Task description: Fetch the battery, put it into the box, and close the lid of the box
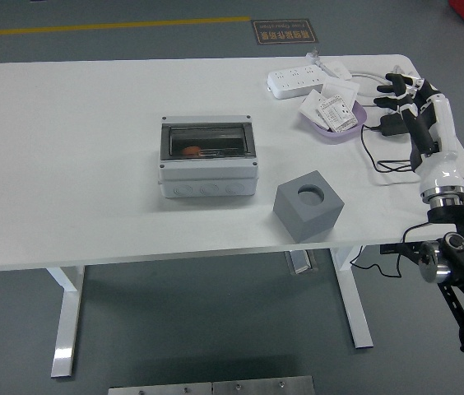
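A grey box (207, 159) with a dark see-through lid stands in the middle of the table, its lid down. Something small and orange, likely the battery (191, 151), shows through the lid at the left inside. My right hand (406, 92) hovers over the table's right edge, far from the box, its black-tipped fingers spread and holding nothing. My left arm is out of view.
A grey cube (308, 205) with a round hole on top sits right of the box near the front edge. At the back right are a white power strip (298, 80), a purple bowl (331, 121) of packets, and black cables (380, 152).
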You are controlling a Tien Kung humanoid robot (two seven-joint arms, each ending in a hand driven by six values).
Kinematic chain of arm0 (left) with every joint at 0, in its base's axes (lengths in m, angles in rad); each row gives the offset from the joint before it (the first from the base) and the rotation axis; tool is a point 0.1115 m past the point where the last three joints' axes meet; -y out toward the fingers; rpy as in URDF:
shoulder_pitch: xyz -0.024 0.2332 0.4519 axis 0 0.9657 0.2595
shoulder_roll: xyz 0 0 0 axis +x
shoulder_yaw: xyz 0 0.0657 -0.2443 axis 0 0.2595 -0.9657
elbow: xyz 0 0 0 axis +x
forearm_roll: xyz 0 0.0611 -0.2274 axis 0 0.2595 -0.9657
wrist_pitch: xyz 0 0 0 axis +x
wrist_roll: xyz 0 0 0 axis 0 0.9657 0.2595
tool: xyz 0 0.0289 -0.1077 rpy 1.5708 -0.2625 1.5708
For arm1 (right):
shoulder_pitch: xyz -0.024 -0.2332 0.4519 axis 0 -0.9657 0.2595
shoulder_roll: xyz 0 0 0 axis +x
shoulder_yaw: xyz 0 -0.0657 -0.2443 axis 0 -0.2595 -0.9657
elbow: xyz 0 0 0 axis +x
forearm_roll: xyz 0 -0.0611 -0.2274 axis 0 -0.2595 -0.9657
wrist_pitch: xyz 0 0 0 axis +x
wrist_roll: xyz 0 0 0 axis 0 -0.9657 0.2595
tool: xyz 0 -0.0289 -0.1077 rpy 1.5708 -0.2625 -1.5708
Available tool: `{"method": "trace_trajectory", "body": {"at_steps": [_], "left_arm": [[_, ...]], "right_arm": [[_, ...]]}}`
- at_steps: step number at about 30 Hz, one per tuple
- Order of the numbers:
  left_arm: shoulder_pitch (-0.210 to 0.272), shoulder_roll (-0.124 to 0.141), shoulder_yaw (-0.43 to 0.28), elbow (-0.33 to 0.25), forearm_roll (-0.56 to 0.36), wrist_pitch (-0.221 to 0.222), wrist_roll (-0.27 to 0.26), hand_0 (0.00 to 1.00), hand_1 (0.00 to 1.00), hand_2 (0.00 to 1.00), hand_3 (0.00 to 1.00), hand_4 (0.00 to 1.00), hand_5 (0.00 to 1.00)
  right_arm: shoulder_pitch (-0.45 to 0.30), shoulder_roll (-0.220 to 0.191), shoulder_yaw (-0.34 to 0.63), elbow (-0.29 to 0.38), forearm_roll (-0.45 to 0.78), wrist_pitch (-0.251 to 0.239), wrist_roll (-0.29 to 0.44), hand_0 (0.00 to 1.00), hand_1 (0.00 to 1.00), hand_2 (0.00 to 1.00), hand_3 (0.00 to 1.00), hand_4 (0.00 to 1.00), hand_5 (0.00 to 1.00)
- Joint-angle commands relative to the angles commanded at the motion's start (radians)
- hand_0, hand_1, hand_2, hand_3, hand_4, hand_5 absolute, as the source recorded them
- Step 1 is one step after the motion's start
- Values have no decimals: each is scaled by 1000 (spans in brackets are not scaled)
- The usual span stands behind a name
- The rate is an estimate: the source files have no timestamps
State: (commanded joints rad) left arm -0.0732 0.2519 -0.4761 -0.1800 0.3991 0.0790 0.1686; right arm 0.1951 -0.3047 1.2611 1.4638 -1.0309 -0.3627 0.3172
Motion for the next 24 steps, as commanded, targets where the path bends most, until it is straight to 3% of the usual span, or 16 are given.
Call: {"method": "trace_trajectory", "body": {"at_steps": [8,24], "left_arm": [[-12,15,-8,0,8,-1,2,574,630,606,562,649,2],[9,11,-11,0,-8,2,13,574,628,606,565,641,2]], "right_arm": [[0,-1,18,3,-7,0,-2,579,525,558,620,887,696],[-4,-4,27,17,-16,16,-20,592,523,562,624,845,649]]}}
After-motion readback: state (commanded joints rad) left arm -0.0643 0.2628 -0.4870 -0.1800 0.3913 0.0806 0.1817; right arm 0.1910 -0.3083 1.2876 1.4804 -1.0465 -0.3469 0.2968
